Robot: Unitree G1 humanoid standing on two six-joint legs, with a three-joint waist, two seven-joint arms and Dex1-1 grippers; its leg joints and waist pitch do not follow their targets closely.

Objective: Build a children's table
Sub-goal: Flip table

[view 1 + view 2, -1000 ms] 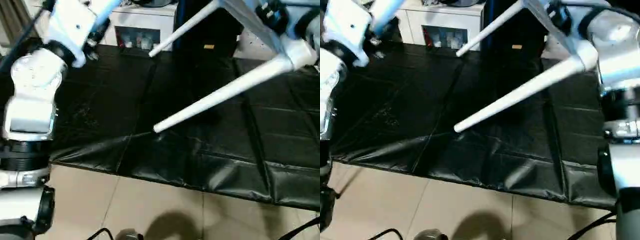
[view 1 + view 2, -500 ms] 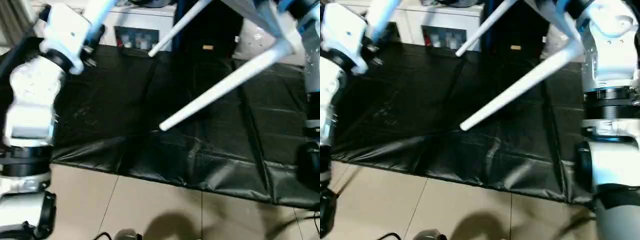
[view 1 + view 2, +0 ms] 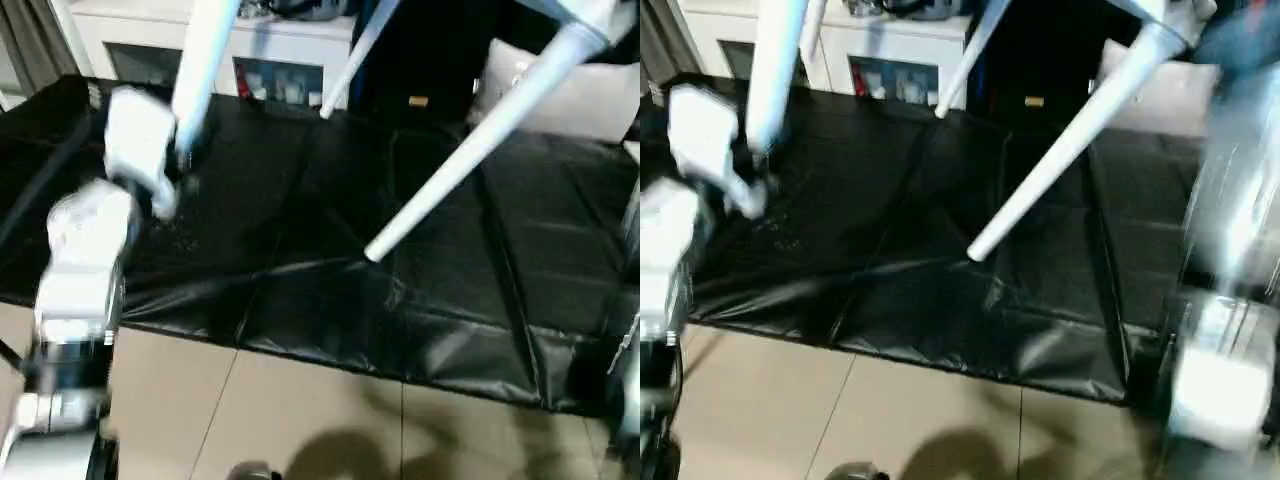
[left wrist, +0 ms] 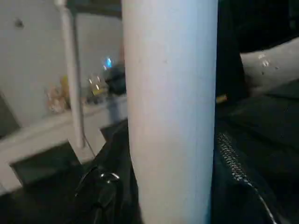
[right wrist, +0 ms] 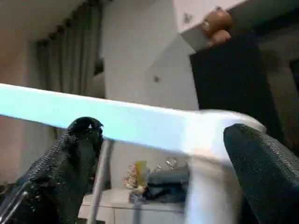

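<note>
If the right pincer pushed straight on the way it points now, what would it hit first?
The children's table itself: in the right wrist view the white edge of the top and a leg socket lie directly across the right pincer, between its black fingers. Whether they already touch it is unclear.

It is looking like an indoor robot test room: a work table (image 3: 300, 230) wearing a creased black cover is standing on a beige tiled floor (image 3: 300, 410), with a white cabinet (image 3: 270, 50) and grey curtains (image 5: 60, 74) lining the wall.

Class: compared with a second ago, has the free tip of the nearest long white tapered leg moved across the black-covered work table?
Yes. The leg tip has shifted toward the robot's right along the black table cover.
</note>
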